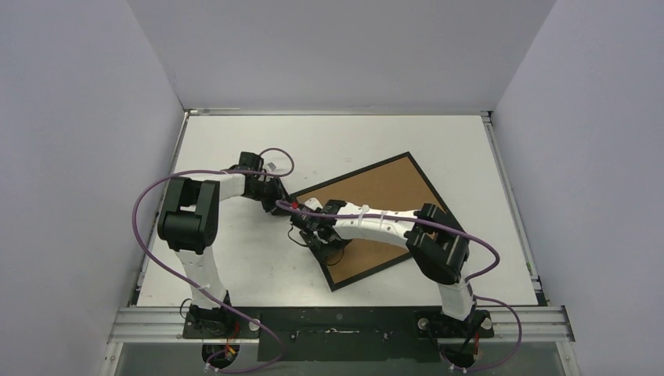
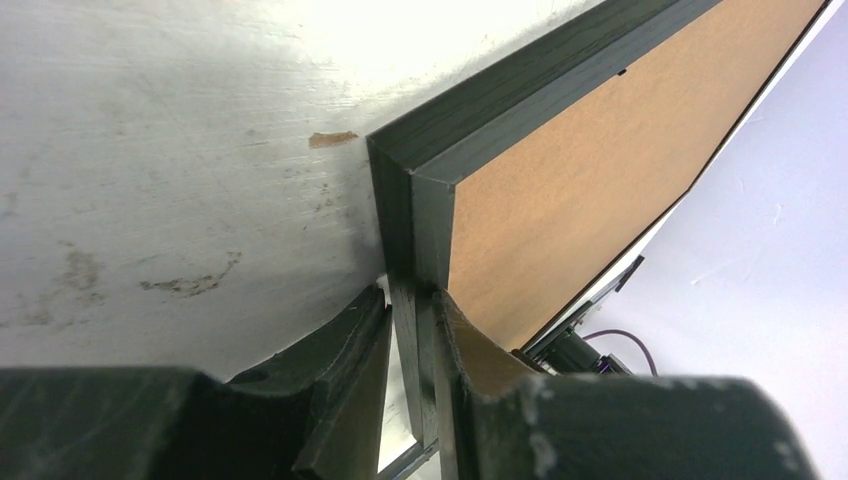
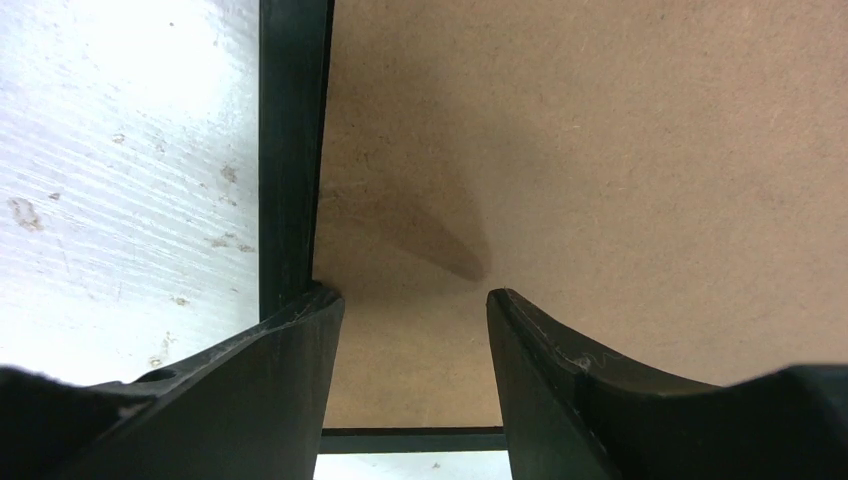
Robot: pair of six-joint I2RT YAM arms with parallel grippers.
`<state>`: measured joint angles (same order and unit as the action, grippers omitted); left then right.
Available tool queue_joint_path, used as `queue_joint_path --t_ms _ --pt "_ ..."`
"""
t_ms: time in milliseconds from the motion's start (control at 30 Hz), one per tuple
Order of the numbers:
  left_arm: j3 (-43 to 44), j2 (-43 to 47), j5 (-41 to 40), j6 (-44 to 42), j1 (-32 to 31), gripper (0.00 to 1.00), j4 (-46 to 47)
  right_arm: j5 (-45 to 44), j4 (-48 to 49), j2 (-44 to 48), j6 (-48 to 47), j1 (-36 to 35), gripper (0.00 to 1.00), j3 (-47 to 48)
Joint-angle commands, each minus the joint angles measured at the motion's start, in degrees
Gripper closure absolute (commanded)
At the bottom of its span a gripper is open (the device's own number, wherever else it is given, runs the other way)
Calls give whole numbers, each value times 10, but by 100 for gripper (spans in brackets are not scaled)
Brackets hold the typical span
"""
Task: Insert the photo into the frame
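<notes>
My left claw [image 2: 412,312] pinches the frame [image 2: 396,200] by its rail, probably to steady it. My right claw [image 3: 414,308], half spread, sets its tips on the backing [image 3: 620,150].

The frame [image 2: 415,230] is black and matt, with fine lengthwise streaks like wood grain; whether it is painted wood or moulded plastic cannot be told. The backing board [image 2: 600,170] set in it is brown pressed fibreboard, dull, smooth and faintly speckled. The counter [image 2: 180,150] is a hard white sheet with a soft sheen, scuffed, finely scratched and marked with brownish smudges. The left fingers [image 2: 345,375] and right fingers [image 3: 270,390] are matt black plastic, nicked pale along their edges. The rail [image 1: 532,323] is matt black, like the rest of the frame.
</notes>
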<state>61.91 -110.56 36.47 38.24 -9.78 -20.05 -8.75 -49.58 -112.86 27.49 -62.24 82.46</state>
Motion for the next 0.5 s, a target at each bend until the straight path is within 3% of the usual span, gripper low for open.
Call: queue_joint_path --t_ms 0,133,467 --pt "8 6 -6 -17 18 77 18 7 106 73 2 42 43 -25" --pt "24 14 14 -23 23 71 28 67 159 108 -12 98 41 -22" --pt "77 -33 17 -54 26 70 3 69 108 -36 -35 113 43 154"
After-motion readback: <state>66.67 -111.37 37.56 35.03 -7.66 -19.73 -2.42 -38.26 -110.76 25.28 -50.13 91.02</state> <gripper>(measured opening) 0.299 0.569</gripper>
